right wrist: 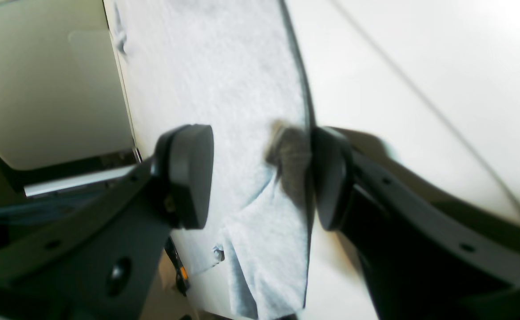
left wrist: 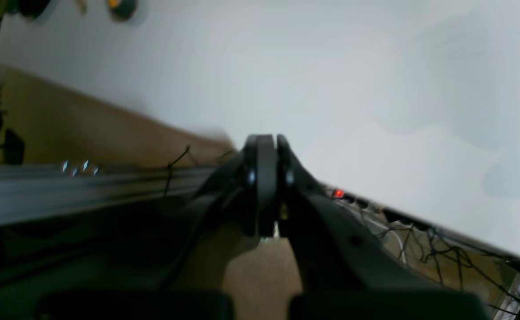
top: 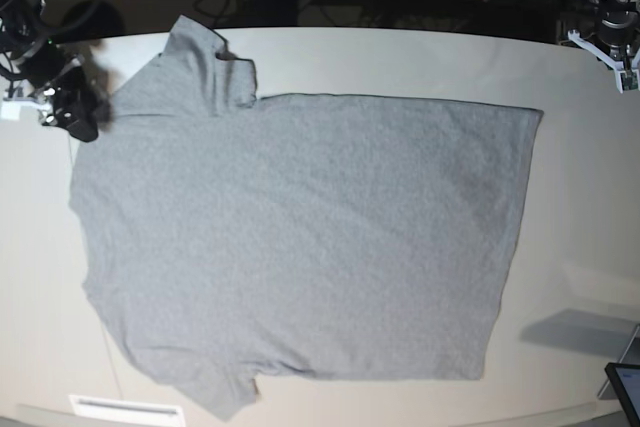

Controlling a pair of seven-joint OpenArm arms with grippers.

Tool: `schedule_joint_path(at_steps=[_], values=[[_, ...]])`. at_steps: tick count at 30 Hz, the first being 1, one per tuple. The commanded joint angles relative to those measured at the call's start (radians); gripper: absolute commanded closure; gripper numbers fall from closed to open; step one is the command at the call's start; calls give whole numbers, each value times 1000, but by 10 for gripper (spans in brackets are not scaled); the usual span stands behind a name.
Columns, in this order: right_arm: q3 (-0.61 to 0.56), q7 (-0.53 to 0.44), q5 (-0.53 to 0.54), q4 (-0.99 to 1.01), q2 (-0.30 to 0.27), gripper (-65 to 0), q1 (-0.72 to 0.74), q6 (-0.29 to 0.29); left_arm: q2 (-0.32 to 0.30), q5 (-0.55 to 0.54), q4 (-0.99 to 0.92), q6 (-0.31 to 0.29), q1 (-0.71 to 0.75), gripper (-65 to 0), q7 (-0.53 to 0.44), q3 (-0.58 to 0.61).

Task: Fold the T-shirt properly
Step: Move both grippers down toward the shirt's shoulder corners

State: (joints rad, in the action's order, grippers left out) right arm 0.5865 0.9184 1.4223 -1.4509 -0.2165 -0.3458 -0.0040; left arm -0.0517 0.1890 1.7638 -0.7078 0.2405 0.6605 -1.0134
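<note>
grey cotton t-shirt [top: 300, 237] looks soft and limp; my right gripper [right wrist: 260, 175], fingers apart, straddles its upper-left edge, left gripper [left wrist: 266, 146] closed.

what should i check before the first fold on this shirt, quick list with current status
1. T-shirt spread flat on the table: ok, body and both sleeves lie open, plain side up, only slight wrinkles.
2. Right gripper open: ok, its fingers stand wide apart over the shirt's edge.
3. Right gripper holding cloth: not ok, nothing is pinched between the fingers.
4. Left gripper open for a grasp: not ok, its fingers are shut together and empty.
5. Left gripper near the shirt: not ok, it sits at the table's edge with no shirt in its view.
6. Which side carries lettering: cannot tell, none is visible.
</note>
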Motion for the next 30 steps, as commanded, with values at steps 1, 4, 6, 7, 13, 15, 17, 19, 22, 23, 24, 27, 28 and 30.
schedule_joint_path(at_steps=[1, 4, 6, 7, 13, 15, 17, 19, 22, 23, 24, 27, 28, 30], values=[[-3, 8, -30, -1, -2, -338, -6, -21, -21, -4, 14, 10, 3, 0, -20, -5], [-3, 23, -30, -1, 19, -338, -5, -21, -17, 63, 14, 10, -5, 0, -20, -2], [-3, 47, -30, -1, 24, -337, -2, -21, -12, 105, 14, 10, -14, 0, -20, 1], [-3, 57, -30, 0, 25, -328, 6, -21, -9, 116, 14, 10, -26, 0, -20, 1], [-3, 77, -28, 3, 27, -184, 24, -21, -3, 151, -35, 10, -77, 0, -20, 0], [-3, 77, -28, 5, 27, -180, 24, -21, -4, 151, -61, 10, -83, 0, -20, 1], [-3, 77, -28, 5, 27, -180, 26, -21, -4, 149, -84, 10, -96, 0, -20, 1], [-3, 77, -28, 5, 27, -178, 27, -21, -6, 149, -107, 10, -99, -45, -20, 1], [-3, 77, -28, 5, 39, -148, 29, -21, -6, 149, -123, 10, -122, -183, -20, 0], [-3, 77, -28, 5, 39, -106, 29, -21, -6, 146, -127, 10, -126, -223, -20, -2], [-3, 78, -28, 5, 39, -54, 29, -21, -6, 143, -127, 10, -128, -255, -20, -3], [-3, 103, -28, 5, 39, 0, 30, -21, -4, 137, -121, 10, -134, -286, -20, -3], [-3, 107, -28, 5, 39, -1, 32, -21, -4, 139, -121, 10, -143, -289, -20, -3], [-3, 109, -28, 5, 39, -3, 32, -21, -4, 146, -123, 10, -157, -289, -18, -3]])
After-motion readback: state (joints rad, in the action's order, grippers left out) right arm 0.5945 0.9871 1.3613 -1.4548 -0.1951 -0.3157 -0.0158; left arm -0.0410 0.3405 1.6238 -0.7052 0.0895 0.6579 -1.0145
